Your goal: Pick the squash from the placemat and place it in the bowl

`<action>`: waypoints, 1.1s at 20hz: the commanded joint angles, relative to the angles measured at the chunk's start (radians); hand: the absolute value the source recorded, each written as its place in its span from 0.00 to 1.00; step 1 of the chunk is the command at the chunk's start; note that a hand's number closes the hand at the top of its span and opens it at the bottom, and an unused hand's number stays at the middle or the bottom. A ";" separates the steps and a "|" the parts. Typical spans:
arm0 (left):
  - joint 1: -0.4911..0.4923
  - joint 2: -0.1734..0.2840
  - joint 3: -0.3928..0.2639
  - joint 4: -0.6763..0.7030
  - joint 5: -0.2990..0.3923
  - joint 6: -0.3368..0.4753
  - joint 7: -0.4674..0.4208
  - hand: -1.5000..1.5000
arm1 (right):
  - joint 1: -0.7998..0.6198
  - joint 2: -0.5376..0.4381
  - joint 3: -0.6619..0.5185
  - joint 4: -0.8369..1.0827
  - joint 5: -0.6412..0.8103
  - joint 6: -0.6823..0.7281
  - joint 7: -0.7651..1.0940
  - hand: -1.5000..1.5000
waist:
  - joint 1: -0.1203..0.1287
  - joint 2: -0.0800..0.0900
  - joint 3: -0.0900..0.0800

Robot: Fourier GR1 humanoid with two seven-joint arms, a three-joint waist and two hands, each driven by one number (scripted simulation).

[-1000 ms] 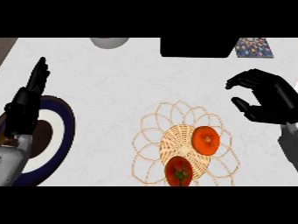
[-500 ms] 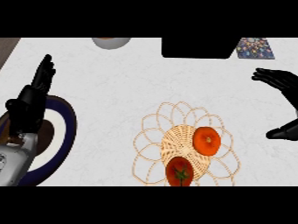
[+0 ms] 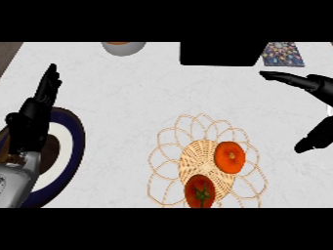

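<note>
White marble-patterned counter top (image 3: 147,93), seen steeply from above, carrying all items. At lower left, a round plate with a dark blue rim and white ring around a dark brown centre (image 3: 72,141), partly covered by the left forearm. At lower centre, a round woven wicker placemat with looped wire-like edging (image 3: 170,151); on it lie a rounded orange squash (image 3: 229,156) towards the right and a red tomato with a green stalk (image 3: 200,191) below it, the two close together. At the top edge, a black rectangular object (image 3: 219,53), a small patterned card (image 3: 282,53) just beside it, and a pale round bowl (image 3: 123,47), partly cut off. Left hand (image 3: 40,102), black, rests over the plate at the left, fingers straight and together, pointing up. Right hand (image 3: 324,105), black, at the right edge, fingers together, pointing left, thumb wide apart below them, and holding nothing; the squash lies well apart from these fingers, to their lower left, untouched on the placemat
</note>
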 commanded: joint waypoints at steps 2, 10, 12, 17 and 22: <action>0.028 -0.001 0.004 -0.038 -0.014 -0.004 0.018 0.50 | -0.055 0.005 0.098 -0.073 0.123 0.074 0.006 0.00 | -0.012 -0.004 -0.001; 0.034 -0.015 0.054 -0.008 -0.030 -0.026 -0.005 0.50 | -0.003 0.087 0.196 -0.195 0.234 0.095 0.100 0.00 | -0.026 -0.005 -0.001; -0.008 -0.037 0.050 0.008 -0.057 -0.023 0.026 0.50 | 0.004 0.088 0.182 -0.209 0.277 0.098 0.101 0.00 | -0.027 -0.004 -0.001; -0.007 -0.033 0.054 -0.080 -0.051 -0.045 0.102 0.50 | -0.026 0.137 0.237 -0.170 0.395 0.101 0.196 0.00 | -0.017 -0.005 0.000; 0.053 -0.063 0.076 -0.076 -0.080 -0.053 0.053 0.50 | 0.005 0.214 0.227 -0.185 0.475 0.122 0.283 0.00 | -0.020 -0.004 -0.001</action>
